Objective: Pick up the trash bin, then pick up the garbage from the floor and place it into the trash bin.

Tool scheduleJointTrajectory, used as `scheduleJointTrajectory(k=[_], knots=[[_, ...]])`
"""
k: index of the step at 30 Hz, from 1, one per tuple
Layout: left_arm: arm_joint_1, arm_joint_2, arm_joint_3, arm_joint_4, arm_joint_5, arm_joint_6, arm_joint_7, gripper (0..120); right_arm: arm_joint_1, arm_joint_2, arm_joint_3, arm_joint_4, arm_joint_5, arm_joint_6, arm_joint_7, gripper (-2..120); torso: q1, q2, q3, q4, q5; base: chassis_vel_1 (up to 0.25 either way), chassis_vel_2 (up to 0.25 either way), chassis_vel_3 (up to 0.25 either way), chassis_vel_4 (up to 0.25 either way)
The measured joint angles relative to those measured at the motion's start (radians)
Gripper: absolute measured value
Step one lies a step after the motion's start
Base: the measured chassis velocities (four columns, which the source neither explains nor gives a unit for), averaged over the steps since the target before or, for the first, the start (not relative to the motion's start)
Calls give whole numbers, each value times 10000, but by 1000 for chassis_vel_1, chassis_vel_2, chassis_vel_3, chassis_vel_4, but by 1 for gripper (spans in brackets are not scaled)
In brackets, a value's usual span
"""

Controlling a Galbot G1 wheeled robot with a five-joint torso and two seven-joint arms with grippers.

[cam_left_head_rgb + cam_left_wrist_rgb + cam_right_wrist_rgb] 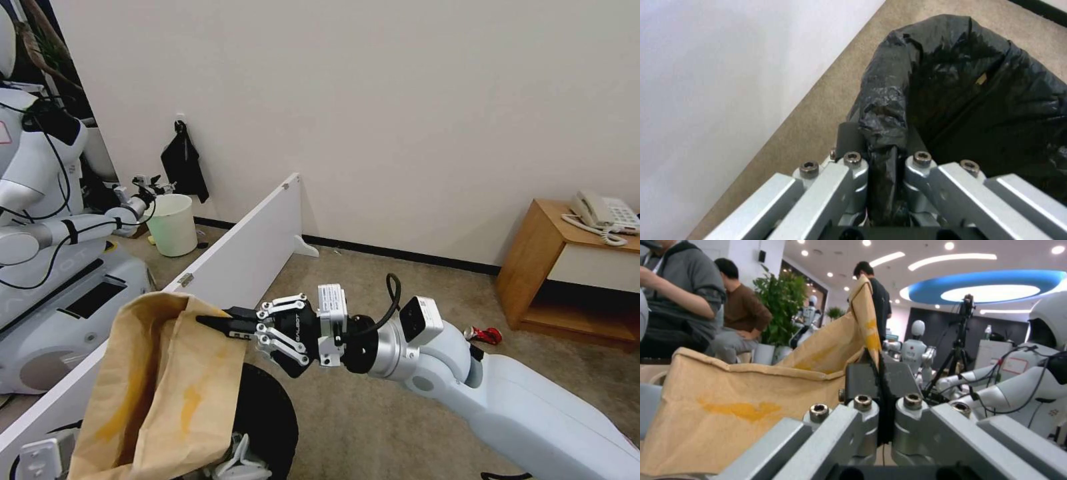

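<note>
A brown paper bag (pixel 160 393) with yellow stains hangs from my right gripper (pixel 215 325), which is shut on the bag's top edge. The bag dangles over the near side of the trash bin (pixel 270 413), whose black liner shows below it. In the right wrist view the gripper (pixel 880 373) pinches the bag (pixel 751 396) edge-on. My left gripper (pixel 880 143) is shut on the bin's (pixel 978 100) bag-covered rim, and its silver links (pixel 235 460) are hidden behind the paper bag in the head view. A crushed red can (pixel 483 335) lies on the carpet floor (pixel 373 413).
A white partition board (pixel 247 257) runs along my left, with another robot (pixel 47 220) and a pale unlined bin (pixel 172 225) behind it. A wooden nightstand (pixel 533 260) with a telephone (pixel 603 212) stands at the right wall. A black cloth (pixel 183 163) hangs on the wall.
</note>
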Motion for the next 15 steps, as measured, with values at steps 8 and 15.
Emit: scheduleJointTrajectory(k=[8, 15], knots=[[-41, 23, -61, 0, -65, 4, -41, 4, -347, -481, 269, 340, -12, 46, -72, 0, 0, 0, 0, 0, 0, 0, 0, 0, 0], [-31, -4, -78, 0, -101, 21, -74, 4, -626, -801, 396, 423, -101, 121, -143, 0, 0, 0, 0, -1, 0, 0, 0, 0, 0]])
